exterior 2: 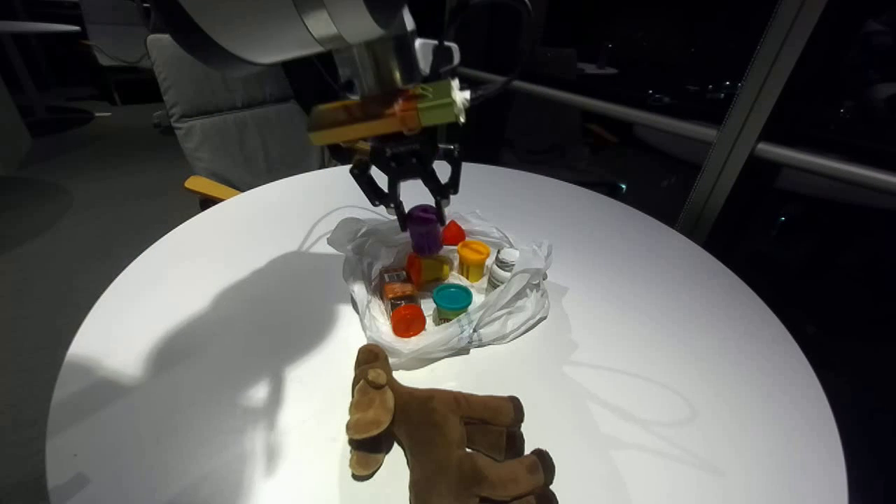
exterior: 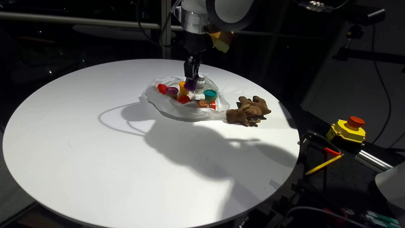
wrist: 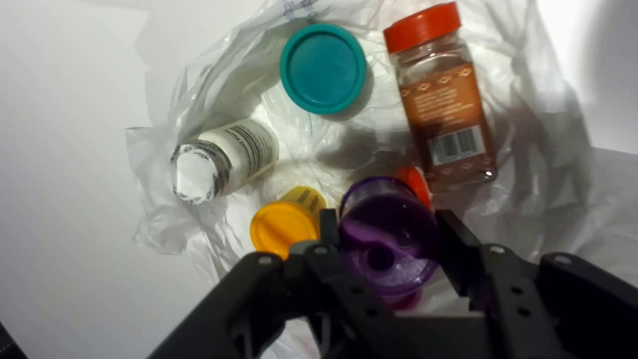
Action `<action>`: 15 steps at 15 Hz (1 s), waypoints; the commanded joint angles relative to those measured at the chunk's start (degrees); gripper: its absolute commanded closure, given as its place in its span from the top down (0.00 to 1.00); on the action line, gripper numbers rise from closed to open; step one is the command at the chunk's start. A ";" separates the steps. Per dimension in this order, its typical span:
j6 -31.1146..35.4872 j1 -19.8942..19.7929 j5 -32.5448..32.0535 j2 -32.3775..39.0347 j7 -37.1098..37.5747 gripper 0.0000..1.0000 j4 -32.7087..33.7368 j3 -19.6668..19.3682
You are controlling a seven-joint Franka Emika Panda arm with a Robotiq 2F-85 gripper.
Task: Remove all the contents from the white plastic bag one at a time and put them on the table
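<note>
My gripper (exterior 2: 423,218) is shut on a purple cup (exterior 2: 425,239), its fingers pressing both sides, above the white plastic bag (exterior: 177,109). Inside the spread bag, the wrist view shows a teal-lidded cup (wrist: 323,69), a red-capped spice jar (wrist: 444,107), a white bottle (wrist: 244,152) and a yellow-lidded cup (wrist: 284,227). A second purple-lidded cup (exterior: 171,91), a red piece (exterior: 162,88) and an orange-red lid (exterior: 183,99) also lie there. A brown plush animal (exterior: 250,110) rests outside the bag on the white table (exterior: 95,164).
Bare tabletop surrounds the bag. Beyond the table's edge stand a yellow box with a red button (exterior: 348,129) and a pencil (exterior: 324,164). A grey chair (exterior 2: 224,119) is behind the table.
</note>
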 commanded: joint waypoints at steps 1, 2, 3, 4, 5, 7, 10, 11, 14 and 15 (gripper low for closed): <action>-9.36 2.76 0.52 -9.72 -0.26 0.26 -5.54 2.74; -11.98 2.84 1.68 -11.42 -1.71 0.26 -6.49 4.47; -14.17 2.95 2.52 -11.92 -2.99 0.26 -7.34 6.06; -15.77 3.05 3.16 -12.31 -3.84 0.26 -8.10 7.44; -16.58 3.08 3.35 -12.04 -4.17 0.26 -8.79 8.49; -15.94 2.94 2.60 -10.58 -4.24 0.26 -10.29 9.64; -9.89 2.80 -0.96 -6.72 -1.86 0.26 -13.03 8.84; -6.90 2.60 -1.30 -5.80 -2.17 0.26 -14.05 8.64; 0.85 2.18 -1.13 -4.06 -3.71 0.26 -16.45 8.40; 2.76 2.20 -1.03 -4.06 -4.13 0.26 -17.27 8.27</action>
